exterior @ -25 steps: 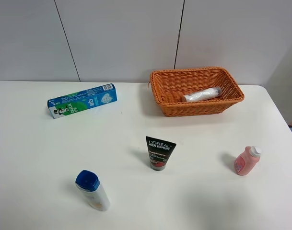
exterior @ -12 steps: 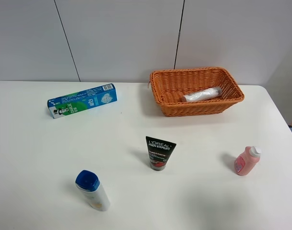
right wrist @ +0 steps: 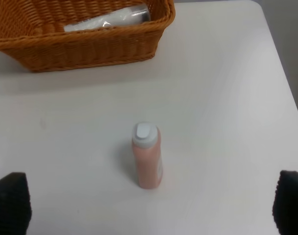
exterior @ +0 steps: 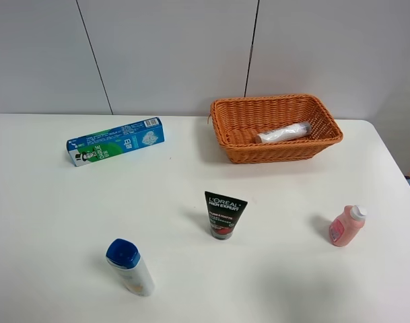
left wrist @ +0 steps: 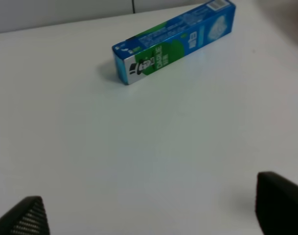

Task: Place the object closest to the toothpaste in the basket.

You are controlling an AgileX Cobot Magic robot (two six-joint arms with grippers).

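The blue-green toothpaste box [exterior: 116, 140] lies at the back left of the table and shows in the left wrist view [left wrist: 173, 41]. A black L'Oreal tube [exterior: 223, 214] stands mid-table. A white bottle with a blue cap [exterior: 130, 267] stands at the front left. Both are about equally far from the box. The wicker basket [exterior: 285, 149] sits at the back right and holds a white tube [exterior: 283, 132]. My left gripper [left wrist: 153, 210] is open and empty, short of the toothpaste box. My right gripper [right wrist: 149, 203] is open and empty, just short of a pink bottle [right wrist: 147, 155].
The pink bottle [exterior: 346, 225] stands at the front right, near the table's right edge. The basket [right wrist: 85, 46] lies beyond it in the right wrist view. Neither arm shows in the exterior view. A white wall runs behind the table.
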